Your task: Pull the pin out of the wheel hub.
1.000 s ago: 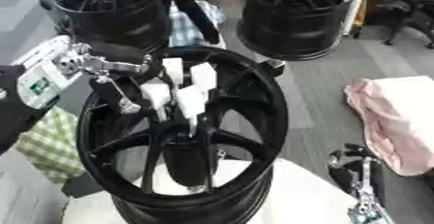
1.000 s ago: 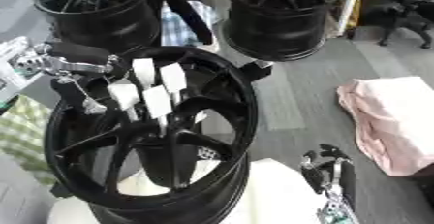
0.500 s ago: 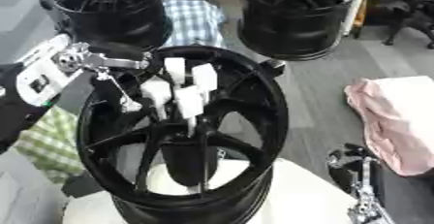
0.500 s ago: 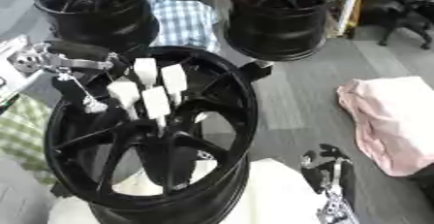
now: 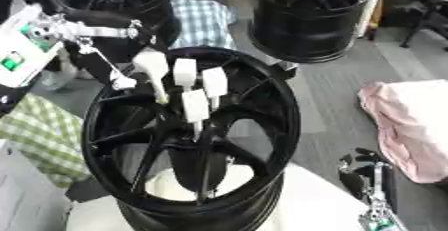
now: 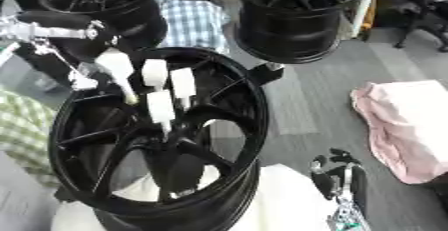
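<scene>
Wheel hub (image 5: 262, 125): black, centre of view, standing on a white surface.
Left hand (image 5: 188, 82): from 10 o'clock, white-tipped fingers hanging straight into the hub over its spokes, holding a white block.
Pin: cannot tell.
Right hand (image 5: 372, 180): 5 o'clock, idle, fingers relaxed.

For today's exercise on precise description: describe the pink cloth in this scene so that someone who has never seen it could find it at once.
Start at the big black wheel hub lying flat nearest the camera, then look to its right across the grey floor. There lies the pink cloth, a crumpled heap at the picture's right edge. It is the only pink, soft thing there; the other fabric is checked and lies on the left.
</scene>
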### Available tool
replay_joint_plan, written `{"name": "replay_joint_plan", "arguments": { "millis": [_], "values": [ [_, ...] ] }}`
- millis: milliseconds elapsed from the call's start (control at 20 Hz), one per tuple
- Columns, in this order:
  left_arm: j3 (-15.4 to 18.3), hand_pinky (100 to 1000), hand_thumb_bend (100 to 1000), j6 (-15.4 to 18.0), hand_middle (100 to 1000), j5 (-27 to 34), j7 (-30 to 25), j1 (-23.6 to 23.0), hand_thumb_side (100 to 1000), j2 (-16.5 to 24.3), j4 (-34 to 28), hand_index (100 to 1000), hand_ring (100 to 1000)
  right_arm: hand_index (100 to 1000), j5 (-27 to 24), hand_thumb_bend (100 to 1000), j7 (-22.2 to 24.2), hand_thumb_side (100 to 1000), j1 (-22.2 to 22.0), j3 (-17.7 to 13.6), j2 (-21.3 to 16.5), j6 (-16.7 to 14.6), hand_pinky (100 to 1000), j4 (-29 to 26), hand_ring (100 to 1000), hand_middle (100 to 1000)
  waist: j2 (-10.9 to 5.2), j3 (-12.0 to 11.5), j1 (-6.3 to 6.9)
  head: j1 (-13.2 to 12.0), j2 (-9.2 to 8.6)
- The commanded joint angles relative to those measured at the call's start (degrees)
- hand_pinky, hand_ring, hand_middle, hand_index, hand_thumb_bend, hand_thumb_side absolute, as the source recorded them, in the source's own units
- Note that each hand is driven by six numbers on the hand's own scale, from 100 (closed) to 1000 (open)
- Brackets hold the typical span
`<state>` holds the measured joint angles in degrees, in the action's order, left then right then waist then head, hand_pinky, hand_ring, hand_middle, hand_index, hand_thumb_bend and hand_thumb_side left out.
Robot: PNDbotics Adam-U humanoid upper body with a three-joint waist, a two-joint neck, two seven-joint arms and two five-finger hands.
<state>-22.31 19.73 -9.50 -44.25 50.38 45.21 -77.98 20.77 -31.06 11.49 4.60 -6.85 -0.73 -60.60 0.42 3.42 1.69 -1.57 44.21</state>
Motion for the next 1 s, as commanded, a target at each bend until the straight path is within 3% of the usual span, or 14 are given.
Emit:
{"name": "replay_joint_plan", "arguments": {
  "millis": [50, 300, 450, 800, 850, 1000],
  "values": [
    [7.04, 769, 100, 5.63, 587, 2.22, -7.72, -0.44, 100, 5.87, -3.34, 693, 583, 751, -0.01, 100, -0.33, 218, 0.35, -0.27, -0.81, 0.01, 660, -0.66, 511, 620, -0.73, -0.25, 0.01, 0.28, -0.1],
    [16.52, 771, 100, 1.78, 594, 6.49, -6.46, -10.14, 100, 12.06, -7.18, 702, 590, 750, -0.15, 100, -0.7, 217, 0.33, -0.53, -0.86, 0.08, 660, -0.75, 511, 619, -0.64, -0.75, -0.05, 0.59, -0.1],
    [21.51, 772, 100, -0.75, 606, 7.45, -4.36, -18.81, 100, 11.35, -6.39, 716, 603, 750, -0.16, 100, -0.86, 217, 0.42, -0.69, -0.84, 0.18, 660, -0.85, 511, 620, -0.53, -0.97, -0.25, 0.45, -0.1],
    [33.41, 774, 100, -6.69, 668, 4.47, 5.3, -36.58, 188, -2.68, 1.36, 782, 637, 750, -0.55, 100, -1.18, 217, 0.79, -1.04, -0.66, 0.37, 660, -1.0, 511, 620, 0.06, -1.29, -0.89, 0.43, -0.1],
    [35.04, 780, 155, -7.55, 707, 4.12, 7.42, -38.39, 335, -4.74, 2.11, 834, 676, 750, -0.64, 100, -1.21, 218, 0.84, -1.06, -0.66, 0.38, 660, -1.02, 511, 620, 0.15, -1.36, -0.97, 0.47, -0.1],
    [40.36, 796, 367, -10.04, 761, 3.36, 16.34, -42.74, 569, -11.91, 4.62, 874, 750, 751, -0.85, 100, -1.31, 218, 0.89, -1.22, -0.76, 0.5, 660, -1.14, 511, 620, 0.32, -1.75, -1.18, 0.42, -0.1]
  ]
}}
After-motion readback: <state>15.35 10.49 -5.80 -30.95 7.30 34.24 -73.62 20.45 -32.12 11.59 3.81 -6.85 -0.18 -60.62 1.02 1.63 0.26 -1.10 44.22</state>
